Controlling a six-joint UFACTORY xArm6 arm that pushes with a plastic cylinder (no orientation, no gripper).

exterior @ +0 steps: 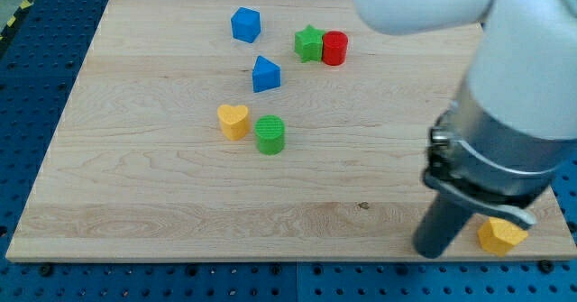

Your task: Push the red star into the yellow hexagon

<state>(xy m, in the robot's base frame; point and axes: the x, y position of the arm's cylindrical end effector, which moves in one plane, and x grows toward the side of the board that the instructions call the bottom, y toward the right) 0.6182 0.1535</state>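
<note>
A yellow hexagon lies near the board's bottom right corner, partly covered by the arm's body. My tip rests on the board just left of it, a small gap apart. No red star shows in the view. The big white and grey arm hides much of the board's right side, so the star may be behind it. The only red block I see is a red cylinder at the view's top centre.
A green star touches the red cylinder's left side. A blue cube and a blue wedge-like block lie at top centre. A yellow heart and a green cylinder sit side by side mid-board. The board's bottom edge runs just below my tip.
</note>
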